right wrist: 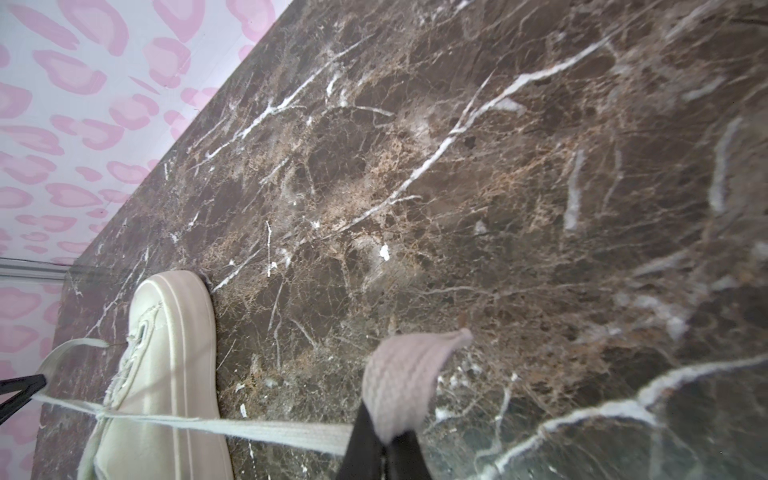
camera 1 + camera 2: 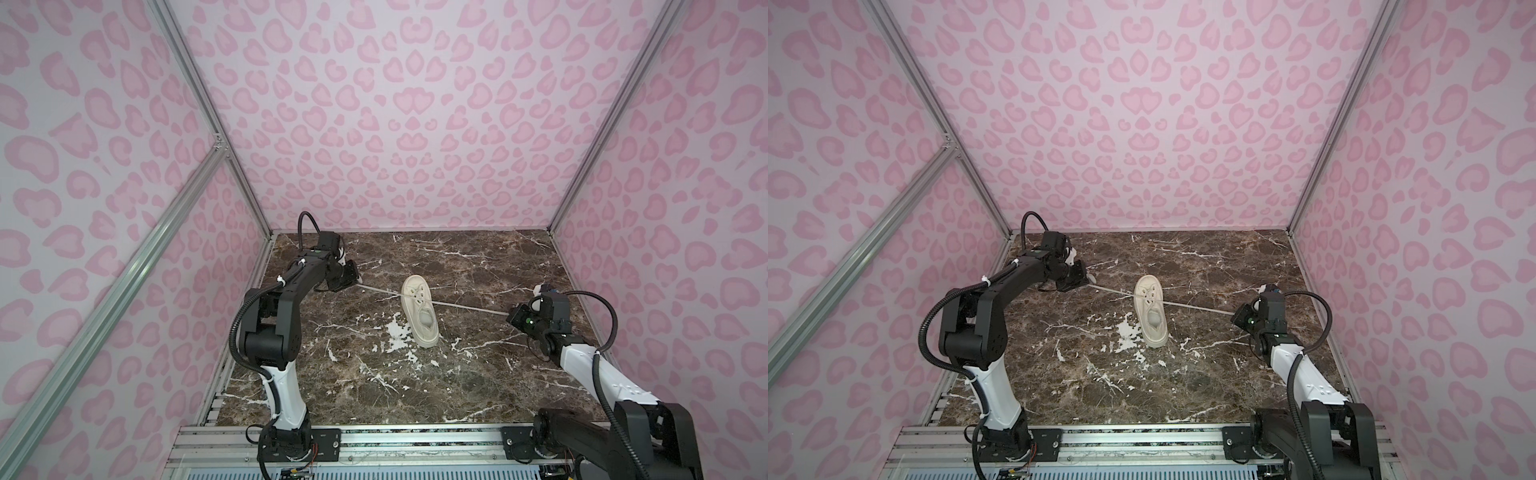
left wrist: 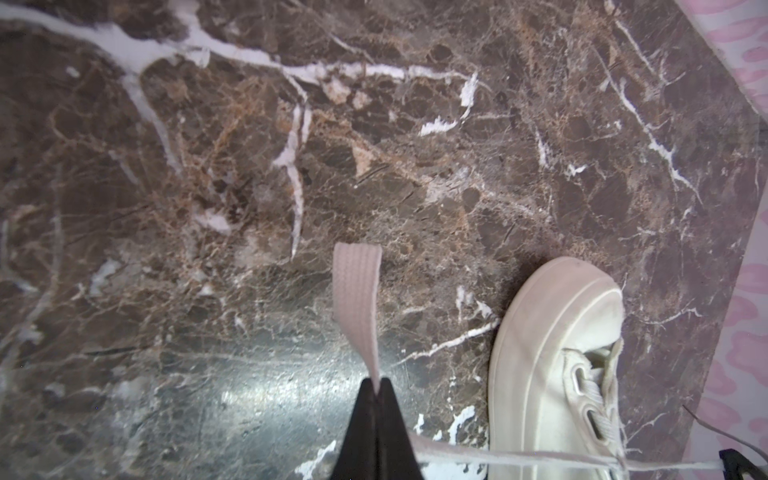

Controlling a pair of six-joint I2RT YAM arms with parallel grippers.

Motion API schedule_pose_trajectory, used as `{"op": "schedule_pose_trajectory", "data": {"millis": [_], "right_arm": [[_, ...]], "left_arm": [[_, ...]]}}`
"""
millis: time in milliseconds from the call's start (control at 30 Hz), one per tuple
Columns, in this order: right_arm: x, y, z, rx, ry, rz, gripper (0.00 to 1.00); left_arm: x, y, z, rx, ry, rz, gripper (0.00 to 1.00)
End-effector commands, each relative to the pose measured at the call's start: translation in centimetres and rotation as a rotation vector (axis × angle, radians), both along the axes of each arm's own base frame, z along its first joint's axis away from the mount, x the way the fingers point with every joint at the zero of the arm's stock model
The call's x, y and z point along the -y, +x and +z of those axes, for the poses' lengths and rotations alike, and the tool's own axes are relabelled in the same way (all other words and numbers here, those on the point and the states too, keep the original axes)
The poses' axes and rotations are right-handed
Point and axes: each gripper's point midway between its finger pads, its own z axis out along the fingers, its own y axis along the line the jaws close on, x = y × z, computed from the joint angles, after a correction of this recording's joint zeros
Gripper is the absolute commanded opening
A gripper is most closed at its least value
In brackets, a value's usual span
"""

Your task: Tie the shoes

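Observation:
The cream shoe (image 2: 419, 309) (image 2: 1151, 311) lies mid-table, toe pointing to the back, with its laces pulled out taut to both sides. My left gripper (image 2: 355, 283) (image 2: 1089, 281) (image 3: 377, 388) is shut on the left lace (image 2: 378, 292); the lace's end (image 3: 357, 299) sticks out past the closed tips. My right gripper (image 2: 509, 314) (image 2: 1233, 314) (image 1: 384, 440) is shut on the right lace (image 2: 469, 307), whose end (image 1: 399, 382) curls over the tips. The two laces form one straight line over the shoe's (image 1: 174, 374) eyelets. The shoe's toe (image 3: 552, 324) shows in the left wrist view.
The brown marble tabletop (image 2: 374, 382) is walled in by pink patterned panels (image 2: 395, 124) at the back and sides. Aluminium rails (image 2: 415, 440) with both arm bases run along the front edge.

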Motion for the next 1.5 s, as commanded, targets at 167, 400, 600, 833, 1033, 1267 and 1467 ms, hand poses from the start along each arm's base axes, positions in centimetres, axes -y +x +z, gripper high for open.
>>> {"op": "schedule_pose_trajectory", "data": {"millis": [167, 400, 600, 833, 1033, 1267, 1467], "right_arm": [[1.8, -2.0, -0.4, 0.016, -0.052, -0.123, 0.0], [0.6, -1.8, 1.2, 0.03, -0.077, -0.073, 0.0], [1.5, -2.2, 3.8, 0.135, -0.118, -0.129, 0.0], [1.7, -2.2, 2.3, 0.082, -0.1, -0.133, 0.0], [1.4, -1.5, 1.6, 0.062, -0.103, -0.111, 0.0], [0.5, -0.2, 1.4, 0.034, -0.118, -0.029, 0.0], [-2.7, 1.6, 1.8, 0.021, -0.106, 0.145, 0.0]], "left_arm": [[-0.7, 3.1, 1.0, 0.04, 0.031, 0.023, 0.03], [1.3, 4.5, 1.6, 0.06, -0.016, -0.01, 0.03], [1.7, 6.2, 3.2, 0.087, -0.024, -0.017, 0.03], [2.6, 6.0, 2.0, 0.064, -0.053, -0.027, 0.03], [3.1, 5.0, 0.6, 0.04, -0.061, -0.03, 0.03], [3.2, 2.8, -0.3, 0.017, -0.081, -0.03, 0.03], [4.3, 0.8, -0.1, 0.024, -0.119, -0.036, 0.03]]}}
